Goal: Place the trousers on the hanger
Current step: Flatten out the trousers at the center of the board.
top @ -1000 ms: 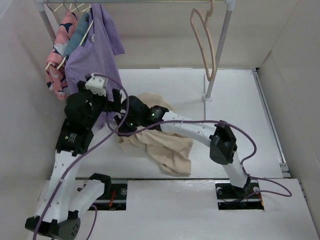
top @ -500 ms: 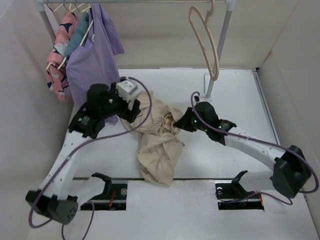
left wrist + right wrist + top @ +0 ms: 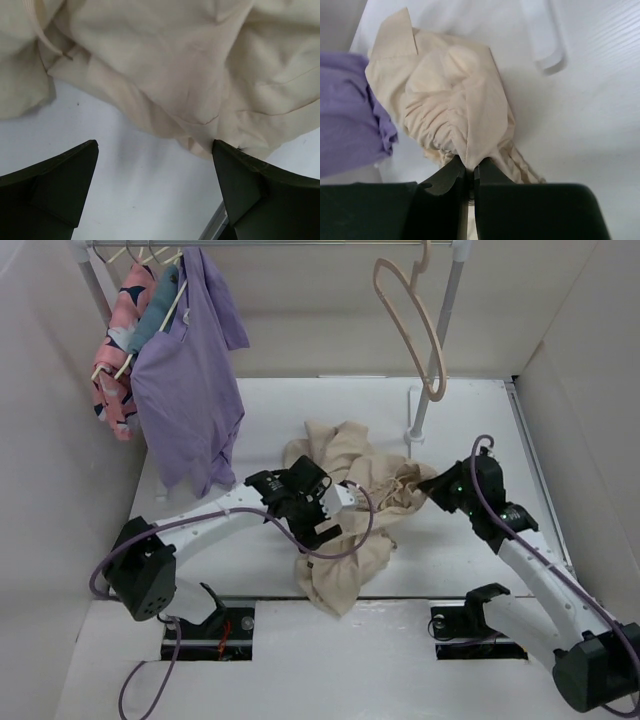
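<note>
The beige trousers [image 3: 345, 502] lie crumpled on the white table, mid-front. My right gripper [image 3: 436, 490] is shut on a bunched fold at their right edge; the right wrist view shows the cloth [image 3: 455, 95] pinched between the closed fingers [image 3: 470, 167]. My left gripper [image 3: 322, 523] is open and empty, low over the trousers' left side; in its wrist view the wide-apart fingers [image 3: 155, 146] frame bare table, with the cloth [image 3: 175, 60] just beyond the tips. The pale pink hanger [image 3: 410, 320] hangs bare on the rail at the back right.
A purple shirt [image 3: 185, 390] and a pink patterned garment [image 3: 115, 350] hang on wooden hangers at the back left. The rack's right pole [image 3: 440, 340] stands on a foot [image 3: 413, 435] just behind the trousers. White walls enclose the table on both sides.
My right gripper has pulled the trousers' edge to the right. My left arm has swung from beside the purple shirt down to the trousers' front left, and the cloth has spread rightward.
</note>
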Tool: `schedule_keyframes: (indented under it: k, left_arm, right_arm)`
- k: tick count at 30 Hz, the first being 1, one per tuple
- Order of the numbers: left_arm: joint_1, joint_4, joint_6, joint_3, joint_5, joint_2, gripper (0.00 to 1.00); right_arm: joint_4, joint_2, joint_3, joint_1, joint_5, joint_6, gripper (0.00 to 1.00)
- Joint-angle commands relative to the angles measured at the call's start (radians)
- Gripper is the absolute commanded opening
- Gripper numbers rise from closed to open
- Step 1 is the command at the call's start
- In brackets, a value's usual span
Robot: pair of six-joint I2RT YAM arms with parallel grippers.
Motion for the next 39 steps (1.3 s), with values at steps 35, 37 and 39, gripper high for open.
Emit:
schedule_keyframes:
  k: [35,37,39]
  left_arm:
    - [0.433,0.173,0.296,0.459,-0.392,0.002,0.0]
    - [0.409,0.012,0.371,0.582,-0.325,-0.035,0.0]
    - [0.36,-0.142,0.371,0.624,-0.264,-0.078,0.0]
  right_arm:
    - [-0.106,0.131,0.259,-0.362,-0.28,-0.332,0.0]
    - [-0.106,0.131,0.259,-0.362,-0.293,-0.342,0.0]
    - [-0.106,0.122,0.25,-0.362,-0.317,-0.342,0.0]
